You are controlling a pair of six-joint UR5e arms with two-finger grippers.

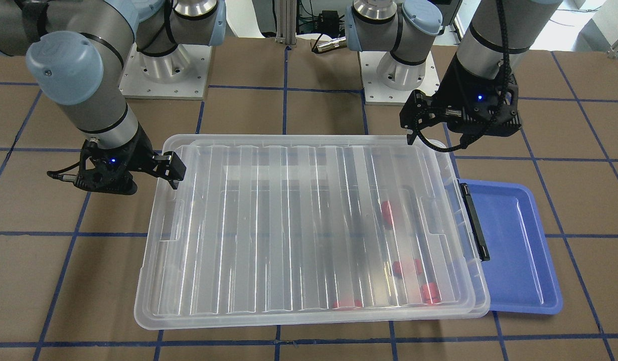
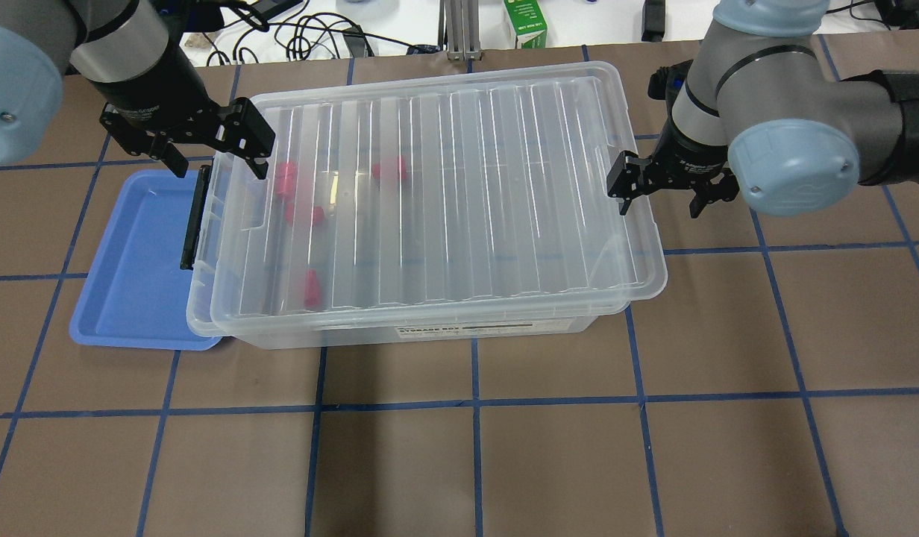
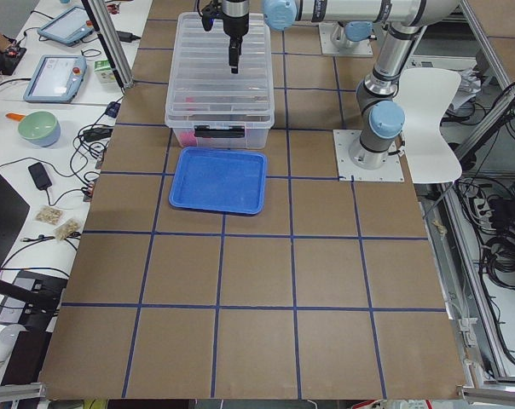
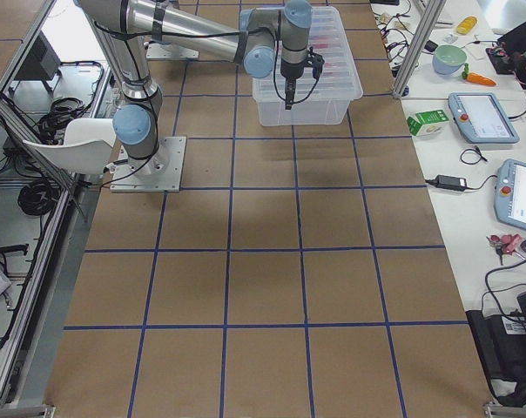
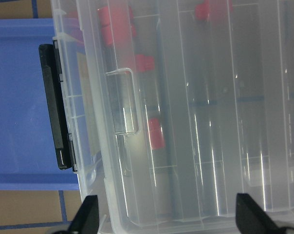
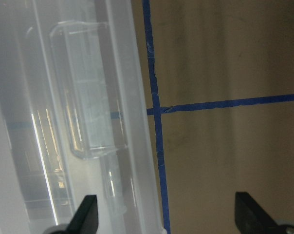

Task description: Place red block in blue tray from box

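The box (image 2: 444, 321) is a clear bin with its ribbed lid (image 2: 467, 186) lying on it and a black latch bar (image 2: 195, 216) on its left end. Several red blocks (image 2: 304, 215) show through the lid near that end, also in the left wrist view (image 5: 156, 134). The blue tray (image 2: 131, 261) lies beside the latch end, partly under the box's rim. My left gripper (image 2: 217, 160) is open above the latch end of the lid. My right gripper (image 2: 661, 203) is open over the opposite end's rim. Both are empty.
A green carton (image 2: 525, 22) and cables lie past the table's far edge. The arm bases (image 1: 163, 70) stand behind the box. Tablets (image 4: 481, 117) and a bowl (image 4: 450, 57) sit on a side bench. Brown table with a blue tape grid (image 2: 474, 403).
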